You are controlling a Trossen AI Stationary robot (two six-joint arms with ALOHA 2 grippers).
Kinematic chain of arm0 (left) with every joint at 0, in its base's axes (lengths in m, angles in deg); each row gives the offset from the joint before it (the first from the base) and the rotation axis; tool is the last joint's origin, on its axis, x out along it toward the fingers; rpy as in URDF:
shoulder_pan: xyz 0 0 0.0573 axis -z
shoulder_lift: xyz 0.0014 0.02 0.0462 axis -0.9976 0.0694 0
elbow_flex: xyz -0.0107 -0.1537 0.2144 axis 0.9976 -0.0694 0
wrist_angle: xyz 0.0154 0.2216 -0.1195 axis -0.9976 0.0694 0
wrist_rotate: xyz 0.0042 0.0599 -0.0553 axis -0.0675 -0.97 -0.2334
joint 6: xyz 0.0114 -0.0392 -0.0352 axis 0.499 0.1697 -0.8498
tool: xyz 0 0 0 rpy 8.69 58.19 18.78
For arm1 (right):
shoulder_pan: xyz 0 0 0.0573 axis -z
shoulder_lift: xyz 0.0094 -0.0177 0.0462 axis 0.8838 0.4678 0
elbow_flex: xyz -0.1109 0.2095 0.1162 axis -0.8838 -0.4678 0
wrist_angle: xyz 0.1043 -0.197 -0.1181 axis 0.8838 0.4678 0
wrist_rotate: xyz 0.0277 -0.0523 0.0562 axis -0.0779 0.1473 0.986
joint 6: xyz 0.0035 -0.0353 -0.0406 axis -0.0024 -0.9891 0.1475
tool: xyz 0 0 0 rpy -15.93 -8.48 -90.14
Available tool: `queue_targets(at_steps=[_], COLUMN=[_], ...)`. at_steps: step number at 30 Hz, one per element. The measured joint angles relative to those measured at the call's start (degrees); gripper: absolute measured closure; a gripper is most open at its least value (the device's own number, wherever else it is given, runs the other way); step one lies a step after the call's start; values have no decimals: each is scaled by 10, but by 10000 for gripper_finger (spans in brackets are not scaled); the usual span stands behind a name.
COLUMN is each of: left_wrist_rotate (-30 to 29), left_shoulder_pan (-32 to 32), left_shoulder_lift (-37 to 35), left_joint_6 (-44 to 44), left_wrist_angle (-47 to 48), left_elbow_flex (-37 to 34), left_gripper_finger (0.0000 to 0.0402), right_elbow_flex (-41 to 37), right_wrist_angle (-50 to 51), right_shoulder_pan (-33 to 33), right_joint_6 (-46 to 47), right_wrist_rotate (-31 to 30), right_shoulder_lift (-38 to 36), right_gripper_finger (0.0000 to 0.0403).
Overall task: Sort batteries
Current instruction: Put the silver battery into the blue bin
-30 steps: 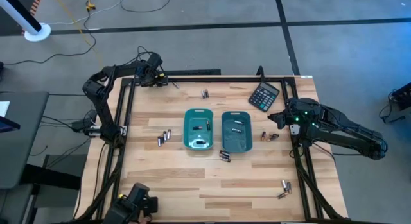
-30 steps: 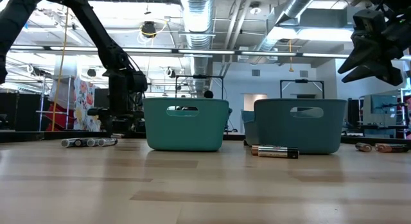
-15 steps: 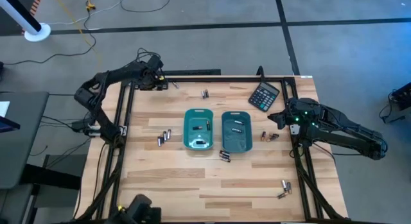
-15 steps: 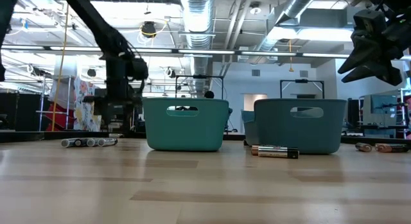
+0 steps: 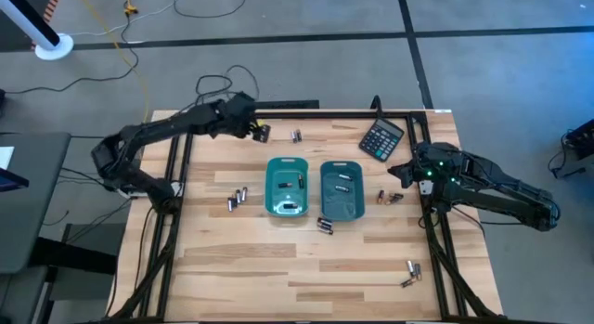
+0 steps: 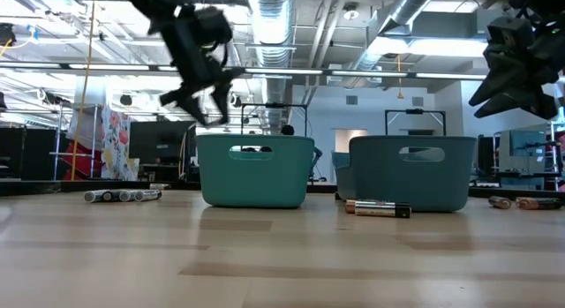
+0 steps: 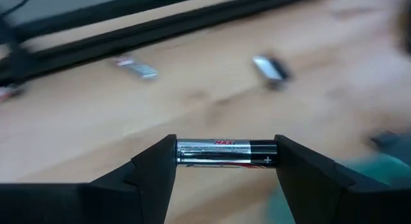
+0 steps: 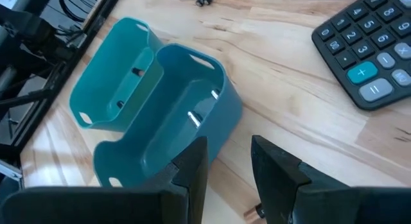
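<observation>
- Left gripper (image 7: 226, 161) clamps a battery (image 7: 226, 153) end to end between its fingers; label shows red "MAX" and a "+" at one end.
- Left arm reaches in over the table's far edge, gripper (image 5: 260, 132) aloft, just beside a loose battery pair (image 5: 297, 136).
- Right gripper (image 5: 397, 169) hovers between calculator (image 5: 382, 138) and right teal tray (image 5: 341, 188); fingers slightly parted, holding nothing.
- Left teal tray (image 5: 287, 186) holds batteries.

This is a robotics lab in an industrial hall. Exposed ducts (image 6: 274, 12) and pipes run under the ceiling with strip lights, other frames and rigs stand in the background (seen level across the tabletop (image 6: 282, 255)), and cables (image 5: 139, 4) trail over the grey concrete floor (image 5: 306, 13).
</observation>
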Motion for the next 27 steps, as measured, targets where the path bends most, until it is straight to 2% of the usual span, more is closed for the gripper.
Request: queue_targets(at_steps=[5, 10, 18, 27], left_wrist_rotate=[-4, -12, -11, 53], left_shoulder_pan=[78, 144, 222, 259], left_shoulder_lift=[15, 67, 216, 399], left_joint_6=[25, 83, 203, 271], left_wrist_angle=[-5, -2, 5, 104], left_elbow_flex=[75, 180, 380, 599], left_gripper_finger=[166, 166, 166, 166], right_elbow_flex=[0, 0, 0, 0], right_wrist_angle=[16, 26, 27, 27], right_shoulder_pan=[0, 0, 0, 0], right_joint_6=[0, 0, -4, -5], right_wrist_rotate=[0, 0, 0, 0], right_shoulder_lift=[0, 0, 0, 0], right_gripper_finger=[266, 266, 266, 266])
